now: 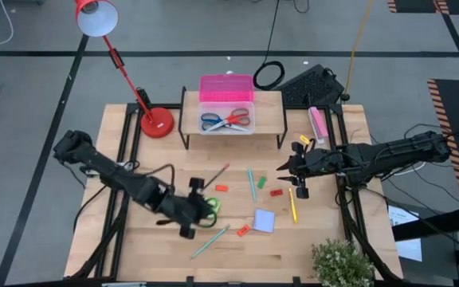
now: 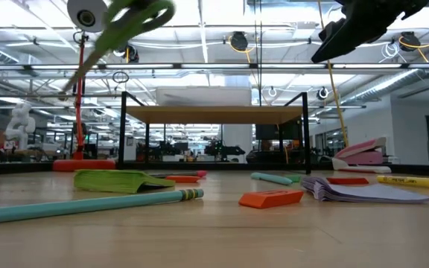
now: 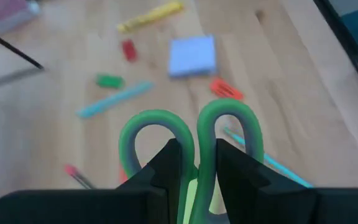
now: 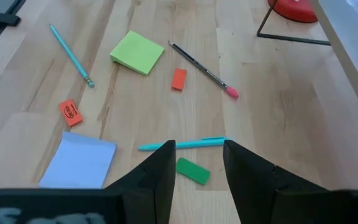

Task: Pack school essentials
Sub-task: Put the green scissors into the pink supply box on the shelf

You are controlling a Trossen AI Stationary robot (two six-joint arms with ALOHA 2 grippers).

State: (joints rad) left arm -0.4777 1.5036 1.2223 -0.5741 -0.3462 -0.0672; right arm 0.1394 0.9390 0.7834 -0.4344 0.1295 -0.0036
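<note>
Both left fingers [image 3: 166, 163] clamp (handles forward) green scissors [image 3: 188, 134].

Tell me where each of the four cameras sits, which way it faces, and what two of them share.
High view: overhead, straight down; both arms show.
Low view: tabletop height, level across; right claw overhead.
Left wrist view: past the left claw, shut on the green scissors.
Right wrist view: past the open right claw, toward the table.
Shared: the lavender pad and green eraser appear in both wrist views.
</note>
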